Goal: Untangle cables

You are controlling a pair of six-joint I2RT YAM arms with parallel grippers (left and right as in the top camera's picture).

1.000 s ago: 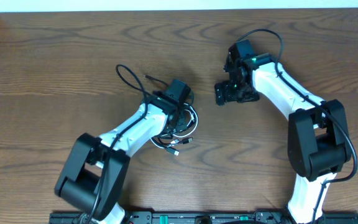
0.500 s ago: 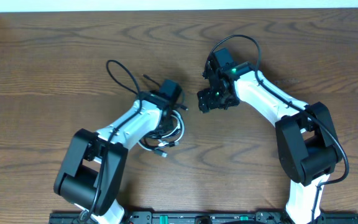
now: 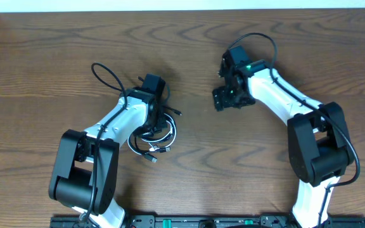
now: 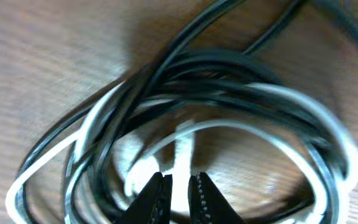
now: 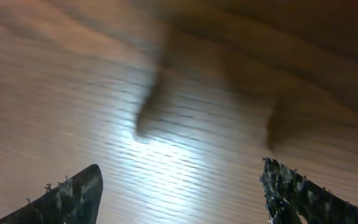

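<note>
Overhead looks down; wrist cameras (close in) face the table [image 3: 43, 63].

Brown wooden table [image 3: 56, 57] carries a tangled coil of black and white cables [image 3: 152, 136]

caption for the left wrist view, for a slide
Left gripper, jaws barely apart, over a tangled coil of black and white cables on a wood table

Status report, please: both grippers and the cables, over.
Left gripper nearly closed, low over the cables, grip unclear. Right gripper open, empty, above the table. Cables one tangled coil, black and white. Nothing in the way.
</note>
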